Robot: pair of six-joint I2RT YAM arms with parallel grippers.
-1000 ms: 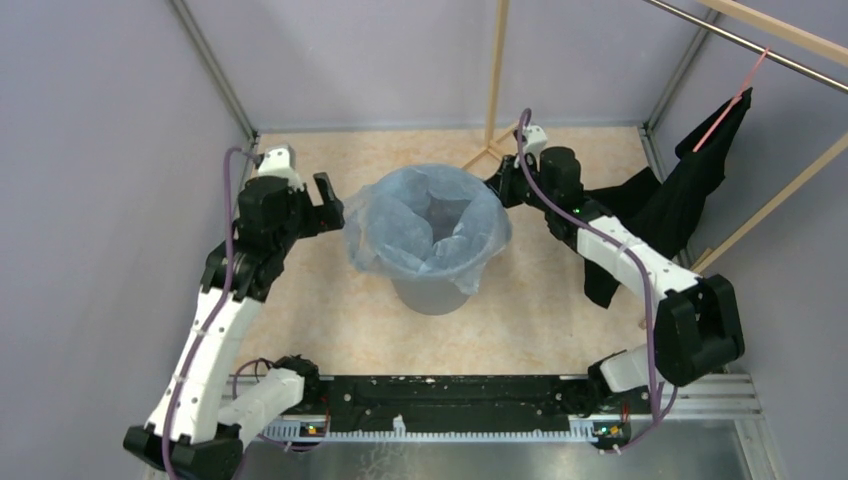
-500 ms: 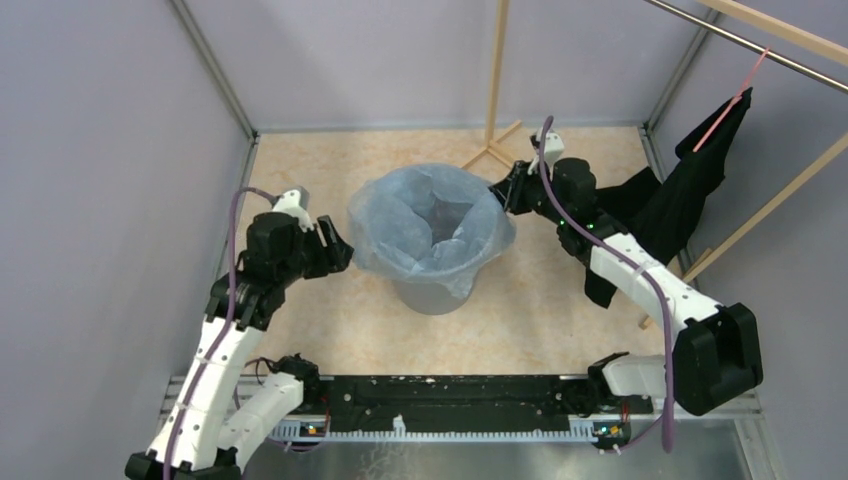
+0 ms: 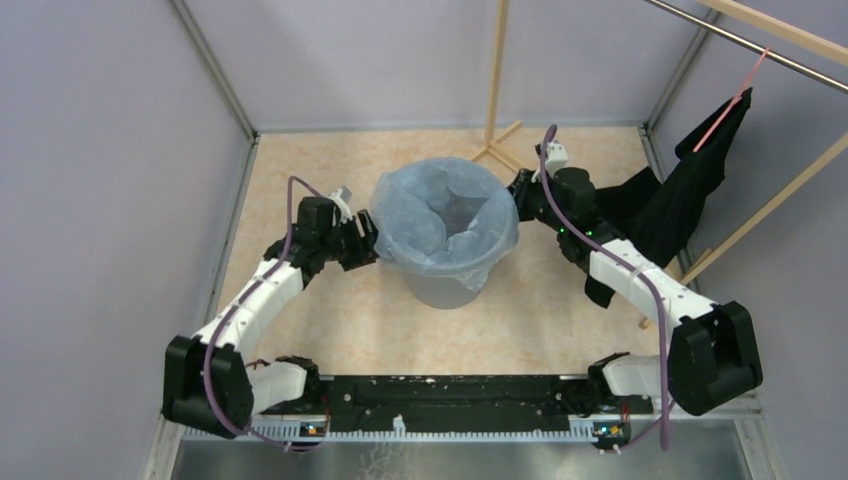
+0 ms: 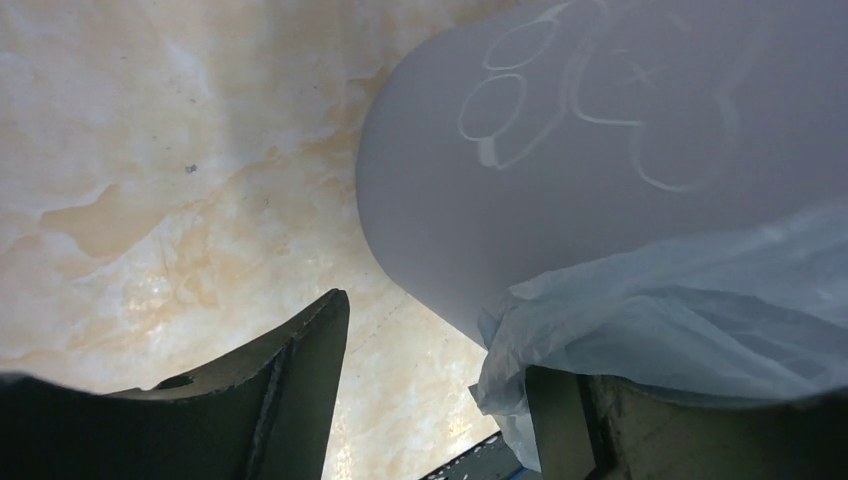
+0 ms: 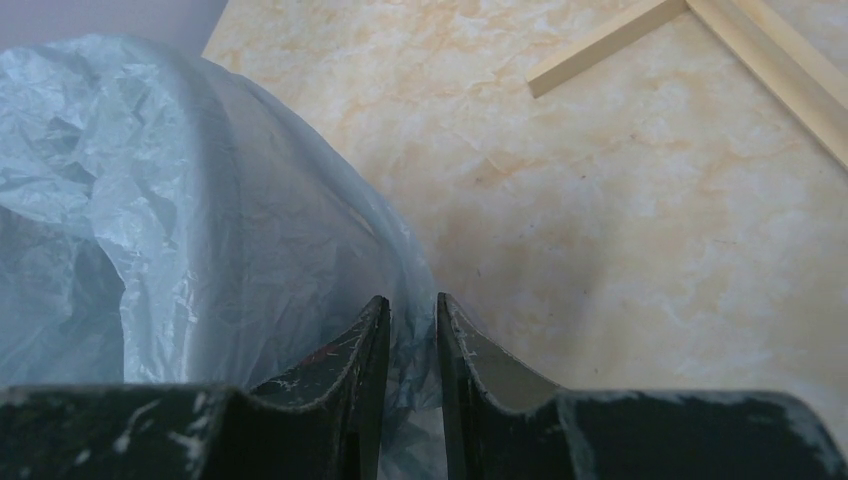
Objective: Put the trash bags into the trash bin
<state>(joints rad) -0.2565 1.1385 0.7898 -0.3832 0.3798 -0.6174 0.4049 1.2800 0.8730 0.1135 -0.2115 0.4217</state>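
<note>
The right gripper (image 5: 412, 315) has its two black fingers pressed almost together, pinching a fold of the thin translucent light-blue plastic film bag (image 5: 130, 180) at the right side of the round grey plastic bin (image 3: 440, 288). The left gripper (image 4: 438, 340) stands spread wide against the bin's left side. One finger (image 4: 290, 380) is over the floor and the other (image 4: 565, 420) is under the hanging hem of the film; it grips nothing.

The bag lines the bin, its mouth folded outward over the rim and draped in wrinkles down the sides. The bin stands mid-table on the beige marble-patterned tabletop (image 3: 330, 320). Pale looping marks are scrawled on the bin's grey wall in the left wrist view, but they cannot be read as letters.

Compared with a second ago, the left arm has swung in from well to the left of the bin and dropped its elbow low, bringing its gripper up to the film's overhang. The right gripper has shifted a little to the right, as have the bin and bag. The bag's left overhang, then billowing wide, now lies closer to the bin.

Beyond the right arm a black cloth garment (image 3: 690, 190) hangs below a metal rail (image 3: 720, 35). The feet of a light wooden frame (image 5: 760, 60) lie on the tabletop behind the bin.
</note>
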